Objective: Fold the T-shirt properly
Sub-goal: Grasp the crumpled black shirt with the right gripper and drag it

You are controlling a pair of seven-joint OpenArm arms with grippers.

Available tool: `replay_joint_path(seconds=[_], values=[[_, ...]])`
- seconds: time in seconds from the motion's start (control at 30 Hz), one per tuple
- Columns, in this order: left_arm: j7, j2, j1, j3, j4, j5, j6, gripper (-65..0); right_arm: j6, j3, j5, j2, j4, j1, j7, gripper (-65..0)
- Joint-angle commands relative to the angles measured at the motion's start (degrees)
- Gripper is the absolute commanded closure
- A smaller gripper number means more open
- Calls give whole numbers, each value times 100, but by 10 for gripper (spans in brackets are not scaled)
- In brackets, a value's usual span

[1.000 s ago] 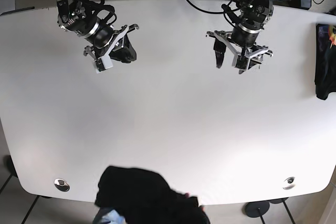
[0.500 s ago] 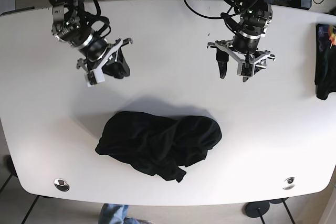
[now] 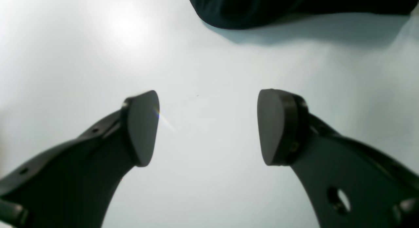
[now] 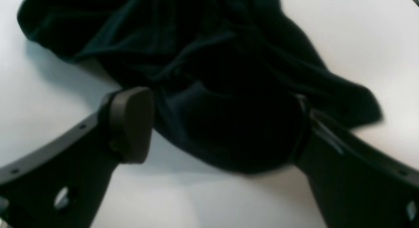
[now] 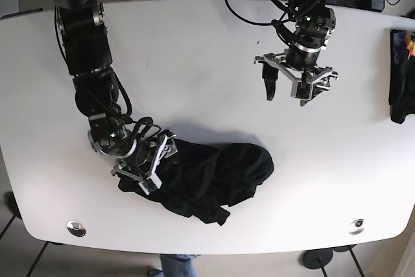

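A crumpled black T-shirt (image 5: 201, 176) lies in a heap on the white table (image 5: 214, 95), toward its near edge. The right gripper (image 5: 148, 162) is above the heap's left end, jaws spread wide with cloth below them, not pinched. The left gripper (image 5: 298, 82) hangs over bare table well apart from the shirt, jaws wide and empty. No writing or label can be read anywhere.

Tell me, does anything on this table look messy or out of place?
Yes: the black T-shirt lies in a crumpled heap near the table's front edge, not spread flat. The right gripper is open above its edge; the left gripper hovers open, far from it.
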Motion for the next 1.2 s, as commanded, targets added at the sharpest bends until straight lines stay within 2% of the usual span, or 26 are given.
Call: replay_joint_path(seconds=[0.03,0.1,0.17,0.2,0.23,0.27,0.3,0.33,0.37,0.47,0.57,0.63,0.73,0.9,0.97,1.07,1.17,1.2], values=[[-123,10,-20,-7,10,-52,2,-433,184,25,-132,-58,-555,377,325,-517],[-123,10,-2,-33,-7,-52,2,-433,316,34,-282,-190,-1039,403,668,-503],[-123,-69,-11,-33,-7,-43,2,-433,316,34,-308,-225,-1373,403,993,-407],[-123,-148,-11,-15,-16,-43,2,-433,316,34,-255,-225,-1443,368,1099,-311],[-123,-201,-29,-7,-25,-43,2,-433,316,34,-247,-234,-1461,263,1143,-155],[-123,-201,-29,-7,-25,-43,2,-433,316,34,-247,-234,-1443,184,1151,-55],[-123,-201,-38,-7,-51,-43,2,-433,316,34,-247,-234,-1364,105,1143,-6],[-123,-201,-38,-7,-122,-43,2,-433,316,42,-247,-242,-1057,-80,1134,-41],[-123,-201,-152,-24,-201,-43,2,-433,307,51,-247,-242,-555,-388,993,-22],[-123,-289,-257,-42,-341,-43,2,-433,280,51,-247,-242,754,-1047,290,-21],[-123,-333,-275,-24,-359,-52,2,-433,280,51,-238,-251,2627,-2146,-572,-21],[-123,-342,-319,-24,-359,-52,2,-433,280,51,-247,-357,3330,-2709,-862,-22],[-123,-350,-486,-42,-368,-52,2,-433,280,42,-247,-427,3954,-3447,-1099,-22],[-123,-350,-627,-42,-377,-52,2,-433,280,42,-247,-436,4086,-3957,-1099,-33],[-123,-359,-635,-42,-473,-52,2,-433,280,51,-247,-436,4086,-4010,-1082,-109],[-123,-412,-635,-42,-579,-52,2,-433,280,236,-247,-445,4262,-4027,-1064,-296],[-123,-553,-635,-51,-579,-52,2,-433,298,649,-238,-726,4473,-4010,-1090,-441],[-123,-579,-627,-94,-561,-52,2,-433,307,772,-238,-796,4535,-4010,-1090,-457]])
